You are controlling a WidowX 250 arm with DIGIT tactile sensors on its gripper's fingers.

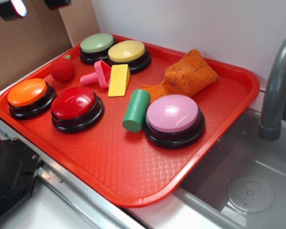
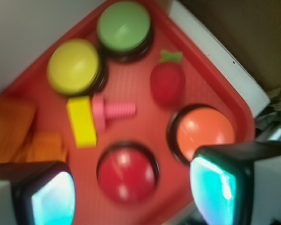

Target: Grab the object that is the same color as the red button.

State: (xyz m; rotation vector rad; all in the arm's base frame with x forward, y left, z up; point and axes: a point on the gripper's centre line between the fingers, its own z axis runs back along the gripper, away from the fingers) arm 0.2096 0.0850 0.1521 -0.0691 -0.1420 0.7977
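The small matte red toy fruit (image 1: 62, 69) with a green stem lies at the far left of the red tray (image 1: 133, 176), behind the orange button. It also shows in the wrist view (image 2: 167, 83). The glossy red dome button (image 1: 76, 104) on a black base sits in front of it, and in the wrist view (image 2: 126, 173) it lies below and between my fingers. My gripper (image 2: 133, 197) is open and empty, high above the tray. Only its fingertips show at the exterior view's top left (image 1: 34, 5).
On the tray are an orange button (image 1: 27, 93), green button (image 1: 97, 44), yellow button (image 1: 127, 52), pink button (image 1: 173, 114), pink screw toy (image 1: 96, 76), yellow wedge (image 1: 119, 80), green cylinder (image 1: 136, 110) and orange cloth (image 1: 188, 71). A grey faucet (image 1: 276, 86) and sink are at right, cardboard at back left.
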